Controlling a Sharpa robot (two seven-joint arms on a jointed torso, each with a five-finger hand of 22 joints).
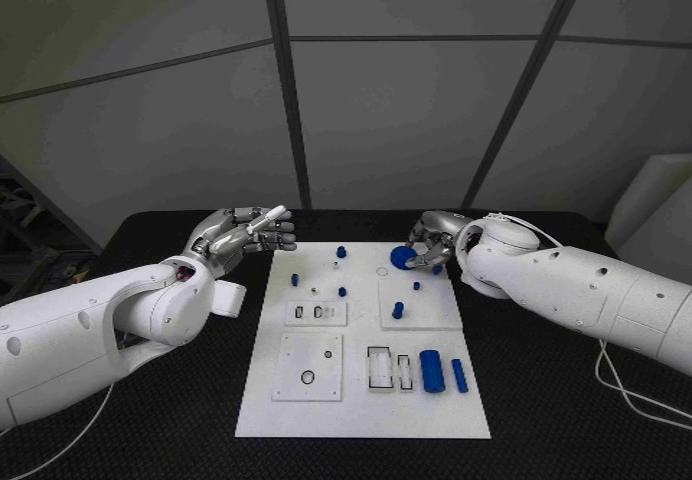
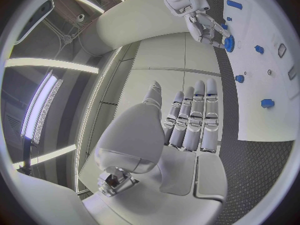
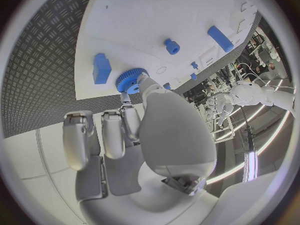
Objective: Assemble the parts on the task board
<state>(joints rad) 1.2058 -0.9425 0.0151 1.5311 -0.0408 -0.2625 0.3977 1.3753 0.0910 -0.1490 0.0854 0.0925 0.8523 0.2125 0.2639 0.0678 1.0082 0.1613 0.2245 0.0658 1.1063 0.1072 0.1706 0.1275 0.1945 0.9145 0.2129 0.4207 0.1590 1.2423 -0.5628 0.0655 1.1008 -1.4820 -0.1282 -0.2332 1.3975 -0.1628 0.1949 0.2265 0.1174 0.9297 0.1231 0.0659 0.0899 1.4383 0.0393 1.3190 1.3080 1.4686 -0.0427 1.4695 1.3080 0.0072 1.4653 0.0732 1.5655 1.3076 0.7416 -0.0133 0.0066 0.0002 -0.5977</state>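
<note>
While the right hand (image 1: 433, 243) gripped a blue gear (image 1: 402, 257) between its fingertips over the far right part of the white board (image 1: 361, 400), the left hand (image 1: 242, 234) hung just off the board's far left corner — fingers straight, apart, holding nothing. Small blue pegs (image 1: 340, 252) stood on the far half of the board, and two blue cylinders (image 1: 431, 370) lay side by side near its right edge — well apart from both hands.
</note>
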